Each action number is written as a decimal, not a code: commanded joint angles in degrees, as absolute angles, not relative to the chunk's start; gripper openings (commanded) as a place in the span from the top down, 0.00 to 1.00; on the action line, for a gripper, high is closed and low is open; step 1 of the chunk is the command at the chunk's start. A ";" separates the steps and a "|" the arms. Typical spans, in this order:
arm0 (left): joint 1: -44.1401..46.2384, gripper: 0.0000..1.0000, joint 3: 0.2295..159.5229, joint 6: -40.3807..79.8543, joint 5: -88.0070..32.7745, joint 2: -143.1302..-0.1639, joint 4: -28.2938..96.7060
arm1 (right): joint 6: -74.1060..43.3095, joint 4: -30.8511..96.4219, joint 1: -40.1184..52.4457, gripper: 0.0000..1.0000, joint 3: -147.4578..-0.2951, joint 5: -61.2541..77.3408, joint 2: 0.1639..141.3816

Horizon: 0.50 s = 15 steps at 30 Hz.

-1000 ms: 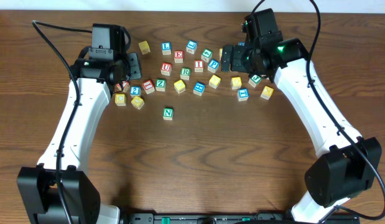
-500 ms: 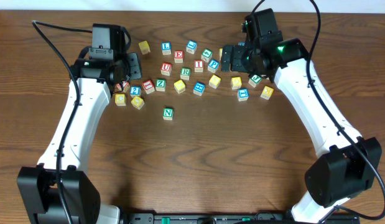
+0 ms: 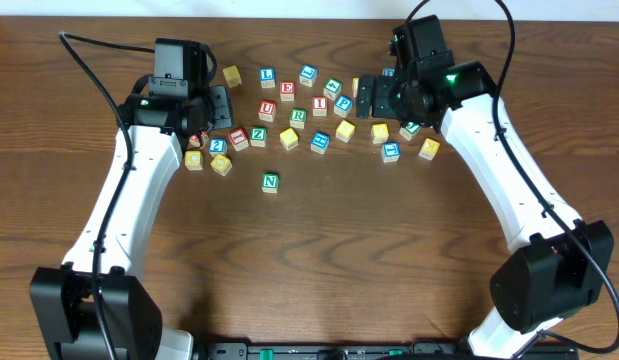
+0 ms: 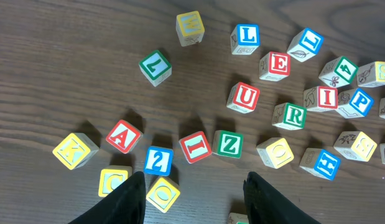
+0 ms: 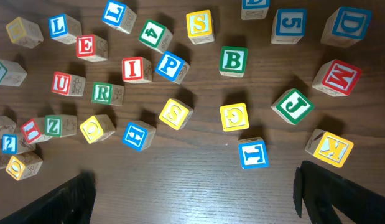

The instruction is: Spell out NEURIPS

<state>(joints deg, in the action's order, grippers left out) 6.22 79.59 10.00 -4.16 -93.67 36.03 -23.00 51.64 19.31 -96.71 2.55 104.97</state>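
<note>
N (image 3: 270, 182) is sitting alone on the near side of the table (image 3: 319, 260), well apart from the cluster (image 3: 309, 110). Reading that as the start of the word row: it's out on bare wood, so there's room to be building rightward. Nothing is lying beside it yet.

Other six are lying in the far cluster, faces up. E (image 5: 91, 46) is lying far-left, U (image 5: 66, 83) and R (image 5: 104, 93) just near of it, I (image 5: 135, 69) and P (image 5: 172, 66) running right of R. Yellow S (image 5: 199, 23) is lying upright just far-right of P. A second S (image 5: 175, 114), rotated, is lying near of P, beside G (image 5: 234, 116). Either could be serving; the upright one is needing no turn.

Left claw (image 4: 195, 186) is hovering over the left of the cluster, fingers (image 4: 133, 199) partly apart, gripping nothing: wood is showing between them. Can't tell which cube it's lining up on; E would be the next letter.

Right claw (image 5: 193, 180) is hanging over the right of the cluster, jaws spread wide, empty. Probably spread that wide for a clean drop over a cube; I, P and S are lying on its side.

Risk: cubes are crowding each other. L (image 5: 58, 26) is sitting just far-left of E, and U and R are close together, so a finger coming down could be nudging a neighbour.
</note>
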 commanded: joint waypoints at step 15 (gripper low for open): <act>6.24 0.50 80.86 8.82 -3.88 -94.37 36.34 | -23.14 51.18 20.36 0.02 -97.30 1.89 105.14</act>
